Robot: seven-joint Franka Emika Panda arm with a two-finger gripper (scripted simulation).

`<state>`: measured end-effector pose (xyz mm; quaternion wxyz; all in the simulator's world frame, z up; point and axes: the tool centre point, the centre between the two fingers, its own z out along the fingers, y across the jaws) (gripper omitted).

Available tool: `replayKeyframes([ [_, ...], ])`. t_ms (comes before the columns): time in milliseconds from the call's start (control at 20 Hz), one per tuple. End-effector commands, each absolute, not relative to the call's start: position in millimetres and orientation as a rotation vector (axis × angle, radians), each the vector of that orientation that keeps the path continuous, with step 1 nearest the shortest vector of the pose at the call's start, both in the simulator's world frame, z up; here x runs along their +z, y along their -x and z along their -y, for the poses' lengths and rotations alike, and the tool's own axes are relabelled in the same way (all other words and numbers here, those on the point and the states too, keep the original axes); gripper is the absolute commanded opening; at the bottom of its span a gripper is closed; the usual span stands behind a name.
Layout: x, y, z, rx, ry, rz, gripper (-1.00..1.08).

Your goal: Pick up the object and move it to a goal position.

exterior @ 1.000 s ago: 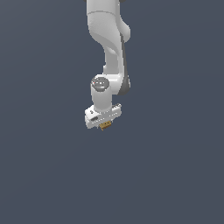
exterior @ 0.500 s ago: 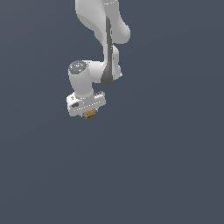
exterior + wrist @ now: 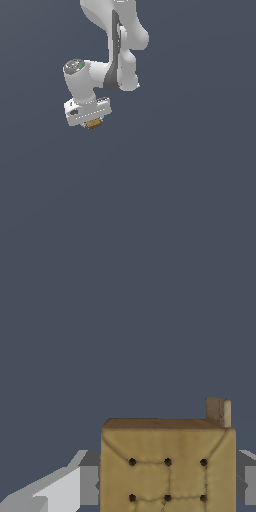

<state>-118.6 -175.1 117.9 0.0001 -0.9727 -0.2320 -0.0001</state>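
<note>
The object point(image 3: 93, 124) is a tiny tan-brown block that pokes out just under the white gripper point(image 3: 92, 123) in the exterior view, held well above the dark ground. In the wrist view the object point(image 3: 167, 463) fills the space between the grey fingers point(image 3: 89, 483), and its tan face shows dark dots and faint lines. The gripper is shut on it. The fingertips themselves show on both sides of the block.
The white arm point(image 3: 117, 45) comes down from the upper edge of the exterior view. Around it there is only a plain dark grey-blue background, with no other objects or marker in sight.
The gripper has carried the object toward the exterior view's left and upward over the last second. The wrist has turned, and the grip on the block is unchanged.
</note>
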Motion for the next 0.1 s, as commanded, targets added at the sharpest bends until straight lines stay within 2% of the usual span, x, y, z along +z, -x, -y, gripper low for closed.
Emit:
replayKeyframes([
  [0, 120.3, 119.8, 178.6, -0.001, 3.055, 0.731, -1.00],
  [50, 120.4, 119.9, 178.9, -0.001, 3.055, 0.731, -1.00],
])
